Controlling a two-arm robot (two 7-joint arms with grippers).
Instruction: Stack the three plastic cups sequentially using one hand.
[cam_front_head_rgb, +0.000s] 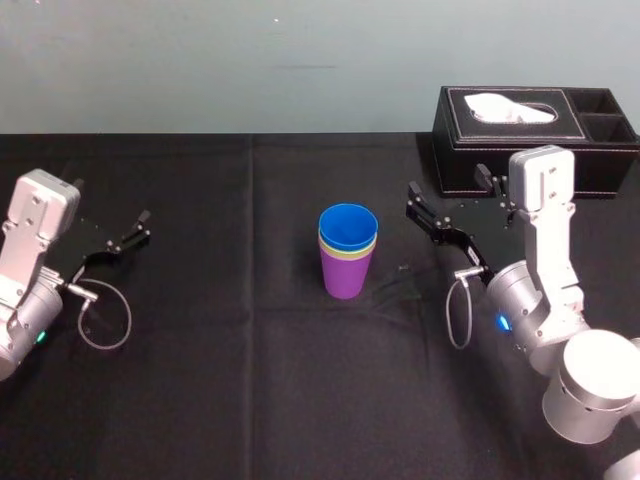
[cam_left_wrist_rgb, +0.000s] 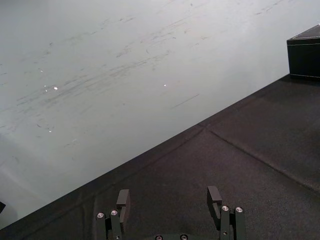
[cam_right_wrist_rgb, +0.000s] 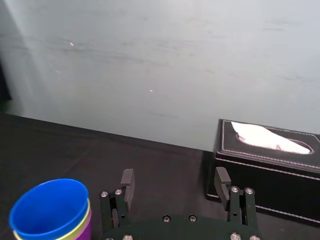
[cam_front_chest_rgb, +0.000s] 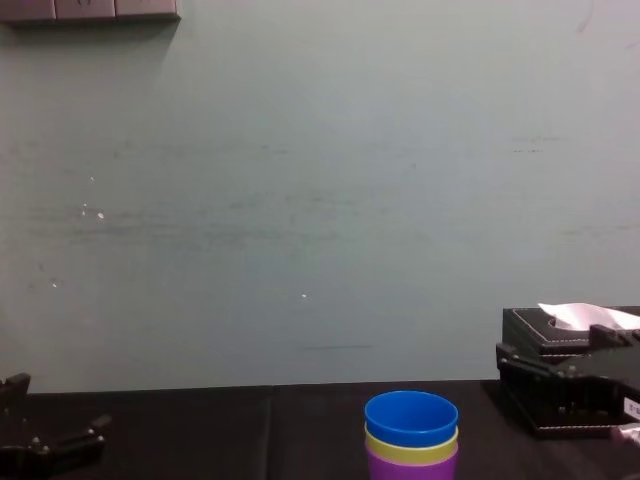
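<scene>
Three cups nested in one upright column mid-table: purple cup (cam_front_head_rgb: 346, 278) at the base on the black table (cam_front_head_rgb: 250, 400), yellow-green cup (cam_front_head_rgb: 347, 254) showing only as a rim band inside it, blue cup (cam_front_head_rgb: 348, 226) on top, mouth open to the ceiling. The long axis is vertical, with no lean that I can see. My right gripper (cam_right_wrist_rgb: 173, 179) is the nearer one. The stack lies off to its left (toward the table's middle), outside the gap between my fingers and apart from them. Fingers spread wide, holding nothing. I point forward toward the back wall rather than at the cups, roughly level, with the black tissue box (cam_right_wrist_rgb: 265, 165) near on my other side, so I sit between the stack and the box. In the chest view my fingers are at about the height of the cup rims. My left gripper (cam_left_wrist_rgb: 168, 192) is parked well apart at the table's left edge, fingers also spread and empty, nothing before it but cloth. Judgement: the stacking looks complete, all three seated. Any coming move turns on going clear without brushing the stack, so drawing back or away to the right suits; a swing left would knock the column.
</scene>
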